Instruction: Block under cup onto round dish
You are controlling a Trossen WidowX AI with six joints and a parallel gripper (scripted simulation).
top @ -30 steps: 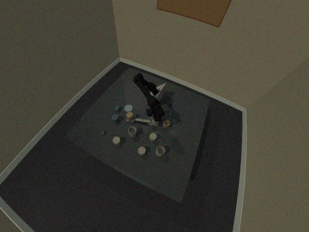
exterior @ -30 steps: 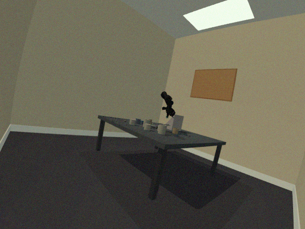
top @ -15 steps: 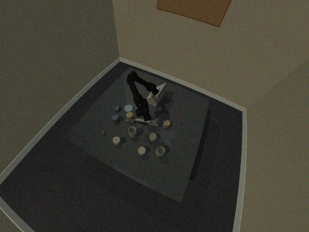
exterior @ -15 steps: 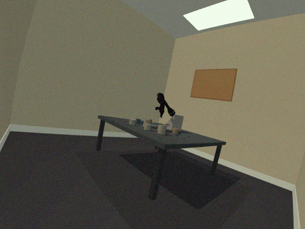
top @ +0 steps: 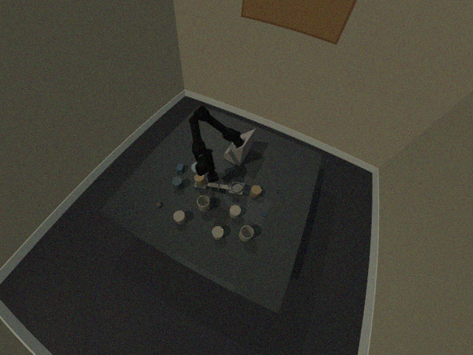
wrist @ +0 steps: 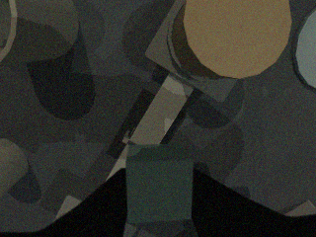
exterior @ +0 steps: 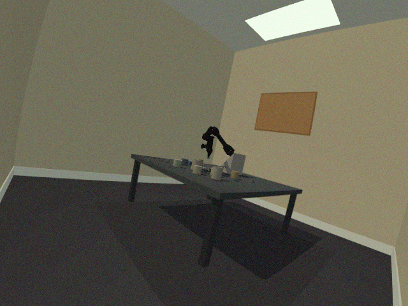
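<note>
The green block (wrist: 158, 185) is clamped between the gripper's (wrist: 159, 197) dark fingers, raised above the balance's pale beam (wrist: 157, 116). 1 tan cup (wrist: 237, 36) stands upside down on a square end pad of the balance, its flat bottom facing up. The other end pad (top: 237, 188) is bare, showing only a ring. The pale round dish (wrist: 307, 51) lies just beside the tan cup.

Dim room, and a dark table (exterior: 263, 189) stands on four legs on the dark floor (exterior: 82, 250). An orange board (exterior: 285, 113) hangs on the tan wall, a bright ceiling panel (exterior: 293, 18) glows overhead. A white wedge-shaped block (top: 240, 151) sits toward the table's back. Several pale cylinders (top: 179, 216) stand scattered, with two small blue pieces (top: 180, 167) off to one side.
</note>
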